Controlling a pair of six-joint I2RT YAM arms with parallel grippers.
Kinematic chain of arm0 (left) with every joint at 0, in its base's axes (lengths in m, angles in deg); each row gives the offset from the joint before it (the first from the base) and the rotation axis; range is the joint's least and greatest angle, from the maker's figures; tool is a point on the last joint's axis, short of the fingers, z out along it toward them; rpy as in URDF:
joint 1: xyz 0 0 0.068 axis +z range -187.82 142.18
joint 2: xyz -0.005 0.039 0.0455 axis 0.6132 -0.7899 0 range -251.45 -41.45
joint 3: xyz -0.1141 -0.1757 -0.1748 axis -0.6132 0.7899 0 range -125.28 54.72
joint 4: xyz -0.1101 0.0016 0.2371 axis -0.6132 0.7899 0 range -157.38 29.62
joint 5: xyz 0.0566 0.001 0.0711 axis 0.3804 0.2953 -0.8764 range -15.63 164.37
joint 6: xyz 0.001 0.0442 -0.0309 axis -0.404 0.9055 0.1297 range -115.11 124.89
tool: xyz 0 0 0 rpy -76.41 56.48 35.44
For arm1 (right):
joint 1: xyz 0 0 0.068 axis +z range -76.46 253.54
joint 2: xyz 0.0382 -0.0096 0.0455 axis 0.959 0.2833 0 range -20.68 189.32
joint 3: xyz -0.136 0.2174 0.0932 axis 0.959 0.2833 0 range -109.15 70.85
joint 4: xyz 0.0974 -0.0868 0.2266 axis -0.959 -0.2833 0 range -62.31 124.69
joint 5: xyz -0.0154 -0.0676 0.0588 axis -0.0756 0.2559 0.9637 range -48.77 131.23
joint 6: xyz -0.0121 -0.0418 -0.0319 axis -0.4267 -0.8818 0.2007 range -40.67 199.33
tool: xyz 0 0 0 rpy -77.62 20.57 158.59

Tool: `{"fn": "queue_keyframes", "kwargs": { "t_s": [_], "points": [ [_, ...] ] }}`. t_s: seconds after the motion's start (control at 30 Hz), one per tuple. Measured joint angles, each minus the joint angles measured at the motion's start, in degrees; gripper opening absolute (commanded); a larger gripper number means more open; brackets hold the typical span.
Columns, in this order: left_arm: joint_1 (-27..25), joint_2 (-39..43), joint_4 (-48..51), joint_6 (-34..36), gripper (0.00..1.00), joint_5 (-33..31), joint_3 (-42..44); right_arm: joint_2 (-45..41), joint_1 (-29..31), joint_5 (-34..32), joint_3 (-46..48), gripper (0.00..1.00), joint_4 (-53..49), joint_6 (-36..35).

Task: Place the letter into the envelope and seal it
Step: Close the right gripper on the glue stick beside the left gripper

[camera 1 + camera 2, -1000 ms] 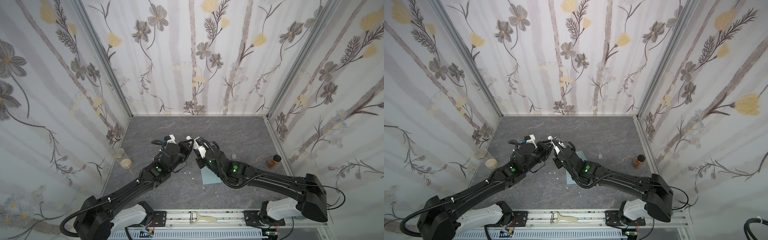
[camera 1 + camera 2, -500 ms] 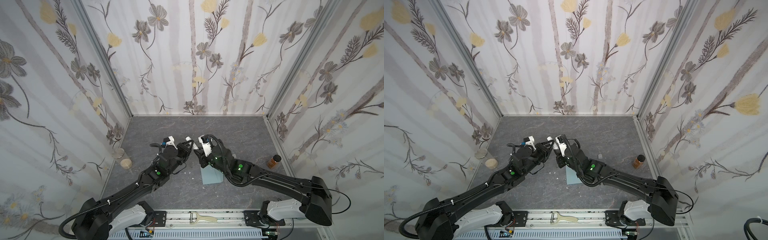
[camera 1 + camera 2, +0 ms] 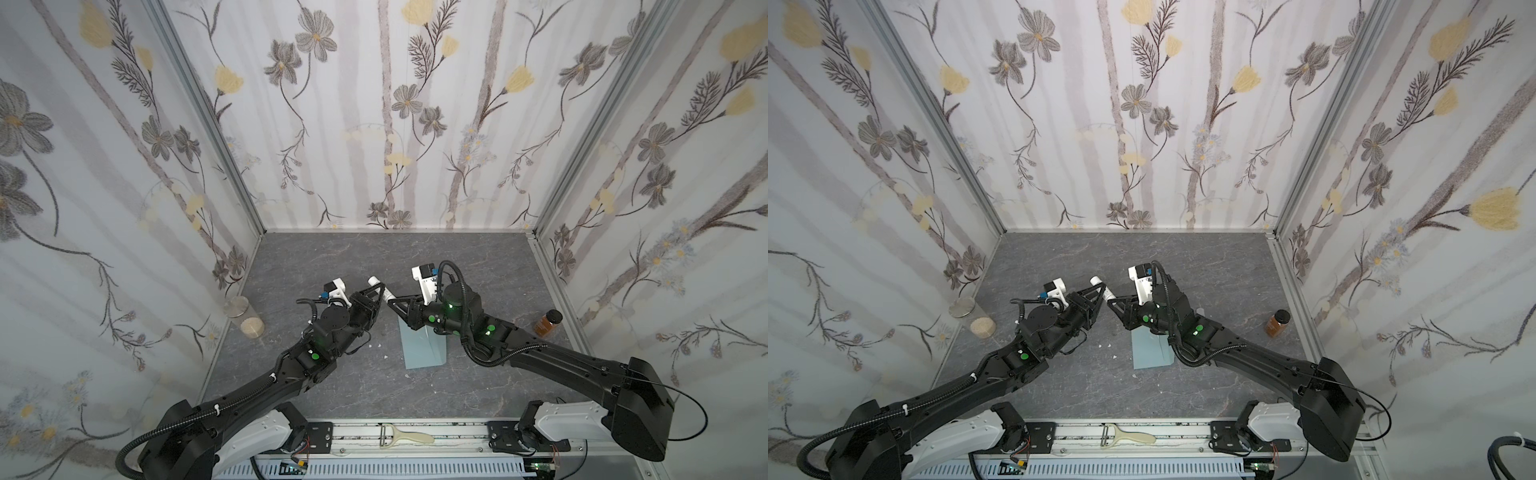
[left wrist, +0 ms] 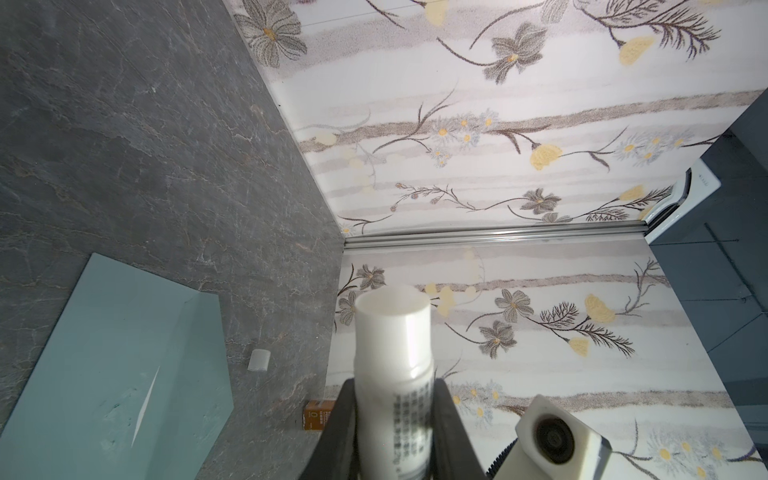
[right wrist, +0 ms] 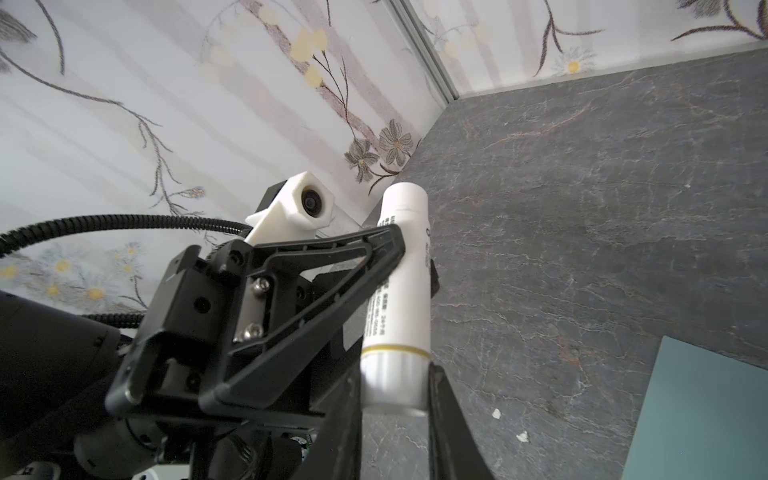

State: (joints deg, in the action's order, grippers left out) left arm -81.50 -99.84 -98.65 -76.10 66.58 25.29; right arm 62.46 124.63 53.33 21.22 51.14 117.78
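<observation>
A white glue stick (image 3: 379, 287) (image 3: 1101, 288) hangs above the table between both arms. My left gripper (image 4: 395, 388) is shut on its printed body (image 4: 392, 353). My right gripper (image 5: 395, 384) is shut on the silvery end below the gold ring (image 5: 395, 380); the left fingers (image 5: 374, 253) cross the tube higher up. The blue-grey envelope (image 3: 422, 349) (image 3: 1150, 353) (image 4: 116, 365) (image 5: 706, 415) lies flat on the table, partly under my right arm. A thin white sliver (image 4: 145, 399) shows at its seam. The letter is hidden.
An amber jar (image 3: 548, 322) stands by the right wall. A glass jar with a metal lid (image 3: 245, 318) stands by the left wall. A small white cap-like piece (image 4: 259, 359) and white scraps (image 3: 386, 357) lie near the envelope. A peeler (image 3: 405, 436) rests on the front rail.
My right wrist has swung out to the right, uncovering more of the envelope, while its jaws stay at the glue stick. The left gripper has barely moved.
</observation>
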Motion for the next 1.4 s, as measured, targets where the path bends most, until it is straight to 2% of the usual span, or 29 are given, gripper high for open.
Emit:
{"fn": "queue_keyframes", "kwargs": {
  "t_s": [0.37, 0.7, 0.93, 1.23, 1.3, 1.4],
  "points": [
    [-1.6, 0.07, -4.07, 0.0, 0.0, -3.34, 1.95, 1.09, -2.82, 7.34, 4.85, 0.18, 11.54, 13.84],
    [-2.56, 0.28, -5.97, 0.24, 0.0, -4.39, 2.69, 5.35, -6.43, 15.87, 11.5, 0.17, 32.57, 28.26],
    [-3.43, 0.22, -7.37, 0.44, 0.0, -6.16, 2.84, 7.65, -6.8, 17.44, 12.96, 0.18, 40.76, 35.19],
    [-3.93, 0.31, -9.03, 1.33, 0.0, -7.87, 3.1, 10.51, -6.86, 18.34, 13.35, 0.2, 47.76, 40.0],
    [-4.02, 0.72, -9.11, 1.51, 0.0, -7.98, 3.1, 10.58, -6.86, 18.45, 13.35, 0.24, 48.41, 40.15],
    [-4.11, 1.51, -8.81, 1.66, 0.0, -7.91, 3.3, 10.56, -6.84, 18.64, 13.35, 0.39, 48.61, 40.13]
  ]
}}
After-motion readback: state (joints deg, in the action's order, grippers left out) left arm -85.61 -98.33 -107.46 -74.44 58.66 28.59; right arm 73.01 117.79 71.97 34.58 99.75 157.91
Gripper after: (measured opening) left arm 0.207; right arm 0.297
